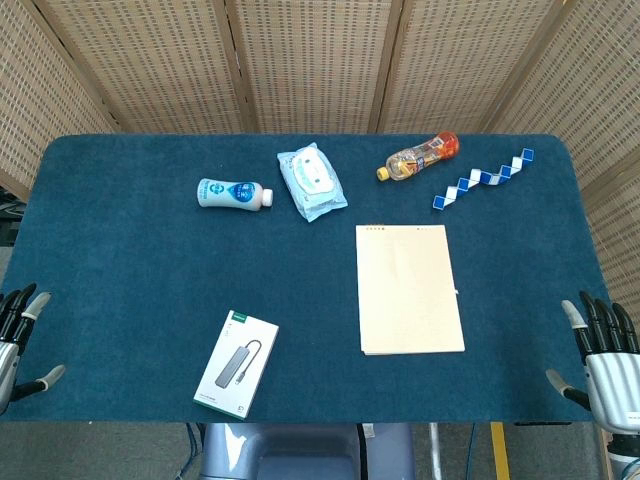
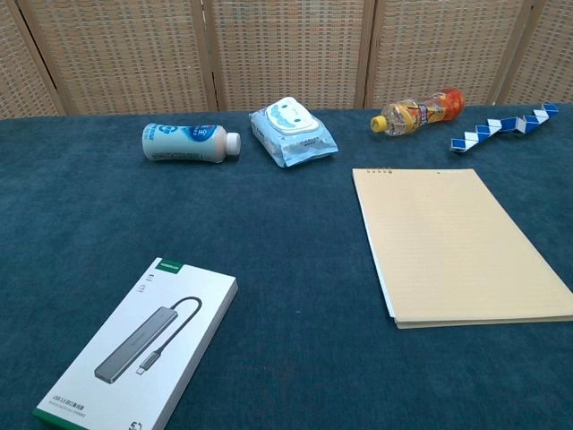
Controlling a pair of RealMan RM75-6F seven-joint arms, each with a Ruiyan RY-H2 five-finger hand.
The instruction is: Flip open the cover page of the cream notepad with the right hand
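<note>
Task looks unstarted: cream notepad [image 1: 408, 288] lies flat and closed on the table [image 1: 130, 260], right of centre, cover down. Right hand [image 1: 603, 362] sits at the near right table edge, fingers spread, holding nothing, apart from the pad. Left hand [image 1: 18, 338] likewise spread, empty. Reach, lift and flip all left.

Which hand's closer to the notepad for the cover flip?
Right. The right hand sits open at the table's right edge, near the notepad; the left hand is across the table.
</note>
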